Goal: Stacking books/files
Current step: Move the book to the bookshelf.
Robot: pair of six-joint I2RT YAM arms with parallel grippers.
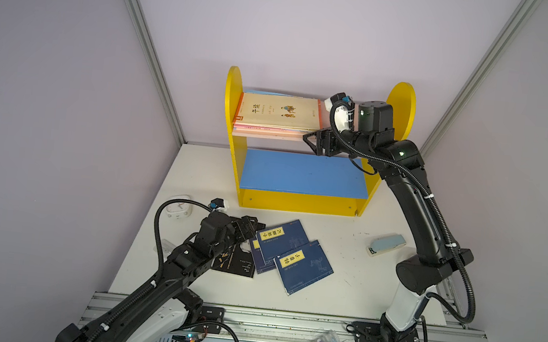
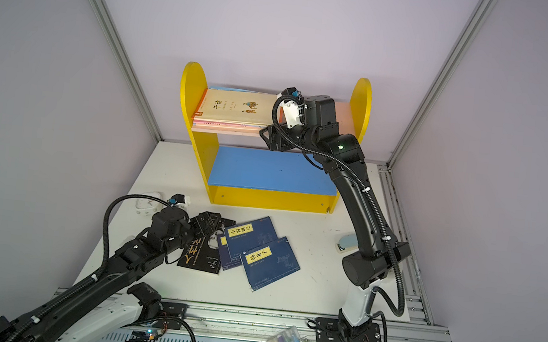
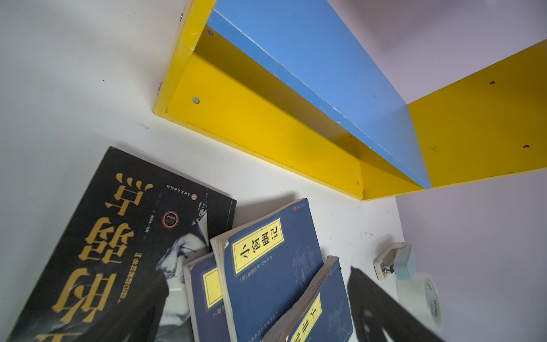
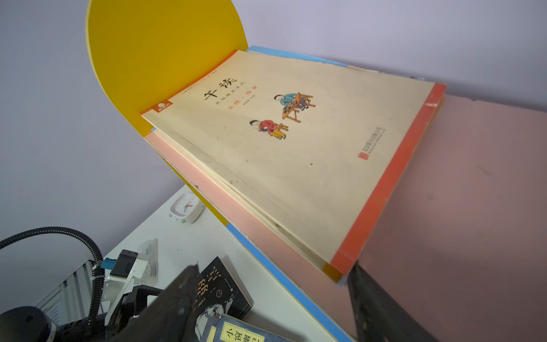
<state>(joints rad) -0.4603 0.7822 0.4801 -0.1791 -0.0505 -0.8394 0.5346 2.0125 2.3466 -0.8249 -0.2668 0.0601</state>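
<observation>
Cream paperback w/ orange end strips [image 1: 282, 110] lies flat atop stack [image 1: 270, 129] on pink top shelf [image 4: 473, 192], long axis along shelf. Right gripper [image 1: 312, 143] fingers apart, stack's front corner btwn them, ungripped. Left gripper [image 1: 251, 225] spread wide.

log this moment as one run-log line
left hand open over black book | right hand open at corner of shelf stack | navy books loose on table

The left claw [image 1: 253, 227] hangs low, the right claw [image 1: 310, 144] raised, both gaping.
</observation>
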